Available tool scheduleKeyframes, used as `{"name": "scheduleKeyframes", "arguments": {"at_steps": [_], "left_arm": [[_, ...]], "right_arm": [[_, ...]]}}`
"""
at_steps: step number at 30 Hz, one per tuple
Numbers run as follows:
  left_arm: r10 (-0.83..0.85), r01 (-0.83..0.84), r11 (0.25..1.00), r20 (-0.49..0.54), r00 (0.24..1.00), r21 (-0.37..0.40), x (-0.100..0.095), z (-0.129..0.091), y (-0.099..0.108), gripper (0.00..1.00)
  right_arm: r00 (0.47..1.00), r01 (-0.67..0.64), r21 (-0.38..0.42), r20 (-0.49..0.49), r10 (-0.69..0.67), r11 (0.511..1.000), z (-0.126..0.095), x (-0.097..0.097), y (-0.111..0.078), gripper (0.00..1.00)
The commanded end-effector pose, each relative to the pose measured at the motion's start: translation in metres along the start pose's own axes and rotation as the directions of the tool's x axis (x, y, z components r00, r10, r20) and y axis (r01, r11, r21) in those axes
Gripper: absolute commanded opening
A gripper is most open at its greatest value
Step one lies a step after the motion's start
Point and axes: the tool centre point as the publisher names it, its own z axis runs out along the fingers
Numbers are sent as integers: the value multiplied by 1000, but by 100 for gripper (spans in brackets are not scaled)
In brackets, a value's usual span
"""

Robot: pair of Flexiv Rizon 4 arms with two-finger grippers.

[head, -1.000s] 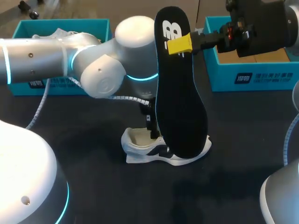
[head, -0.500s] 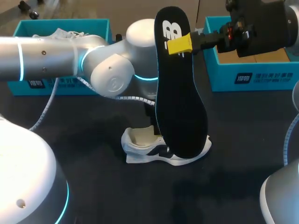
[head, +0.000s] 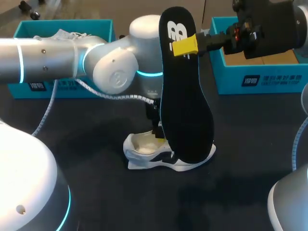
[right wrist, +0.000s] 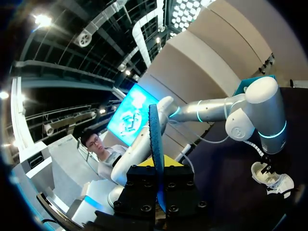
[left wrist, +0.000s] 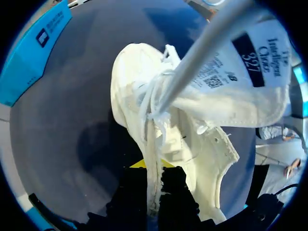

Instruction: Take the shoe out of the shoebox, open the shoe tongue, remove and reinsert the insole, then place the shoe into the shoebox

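Note:
A white shoe (head: pixel 140 153) sits on its sole on the dark table (head: pixel 96 192), its opening facing up. My left gripper (head: pixel 156 126) reaches down into it from above and is shut on a white strip of the shoe's upper by the laces. In the left wrist view the shoe (left wrist: pixel 130 96) lies ahead of the left gripper (left wrist: pixel 153 180), its printed tongue (left wrist: pixel 240 82) folded outward. My right gripper (head: pixel 186 46) is shut on the black insole (head: pixel 185 101), holding it upright over the shoe. In the right wrist view the insole (right wrist: pixel 155 130) stands edge-on between the right gripper (right wrist: pixel 159 163) fingers.
A teal shoebox (head: pixel 62 26) with white contents stands at the back left, behind my left arm (head: pixel 48 55). A second teal shoebox (head: pixel 260 79) stands at the back right, under my right arm. The hanging insole hides the shoe's toe end.
My left gripper has gone from open to shut on the shoe's upper. The left arm's elbow swung right, and the shoe shifted slightly left. The right arm and insole stayed still.

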Motion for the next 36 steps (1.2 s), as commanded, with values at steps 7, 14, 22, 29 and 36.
{"name": "scheduleKeyframes", "arguments": {"at_steps": [7, 14, 22, 29, 36], "left_arm": [[338, -348, 938, -233, 912, -2, -8, -30, 7, 0], [618, -652, 758, -316, 720, -3, -14, -40, 10, 0], [825, -877, 481, -336, 453, -3, -19, -55, 14, 0], [891, -937, 349, -303, 338, -19, -9, -61, 11, 0], [891, -937, 349, -303, 338, -19, -9, -61, 11, 0]], "right_arm": [[1000, -1, 2, 0, 1, 1000, 4, -1, 2, 0], [1000, -1, 2, 0, 1, 1000, 4, -1, 2, 0], [1000, -1, 2, 0, 1, 1000, 4, -1, 2, 0], [1000, -1, 2, 0, 1, 1000, 4, -1, 2, 0], [1000, -1, 2, 0, 1, 1000, 4, -1, 2, 0]]}}
